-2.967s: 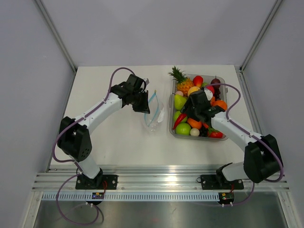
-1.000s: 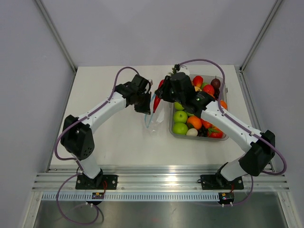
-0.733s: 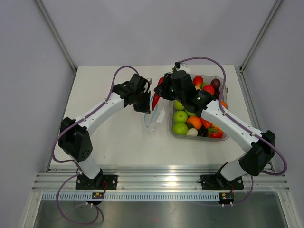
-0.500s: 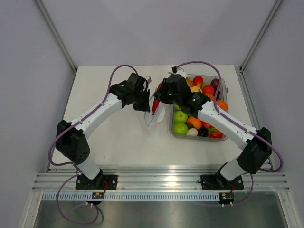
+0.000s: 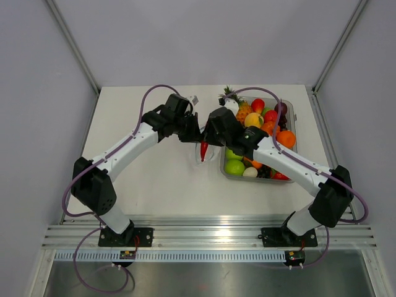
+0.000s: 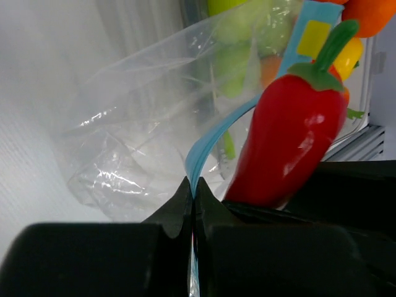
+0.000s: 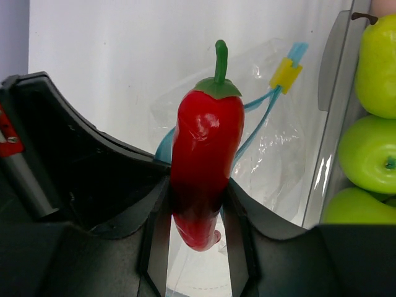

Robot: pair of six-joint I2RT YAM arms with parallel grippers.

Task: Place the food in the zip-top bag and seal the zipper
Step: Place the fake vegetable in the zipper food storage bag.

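A red chili pepper point(image 7: 204, 154) with a green stem is clamped between my right gripper's point(image 7: 197, 185) fingers, stem pointing away from the wrist. It hangs at the mouth of the clear zip-top bag point(image 7: 272, 148), just left of the tray. In the top view the chili point(image 5: 203, 149) points down over the bag point(image 5: 199, 158). My left gripper point(image 6: 193, 192) is shut on the bag's light-blue zipper point(image 6: 207, 145) and holds that edge up. The chili point(image 6: 291, 142) sits right beside this strip. A yellow tab point(image 7: 284, 74) sits on the zipper's far end.
A clear rectangular tray point(image 5: 260, 179) right of the bag holds green apples point(image 5: 235, 167), a pineapple point(image 5: 238, 109), oranges and other toy produce. Both wrists point(image 5: 198, 131) meet closely over the bag. Tray wall point(image 7: 331, 124) stands next to the bag.
My right gripper has lifted the chili out of the tray, carried it left and held it up over the bag's mouth. My left gripper has kept its hold on the zipper edge, shifting slightly right.
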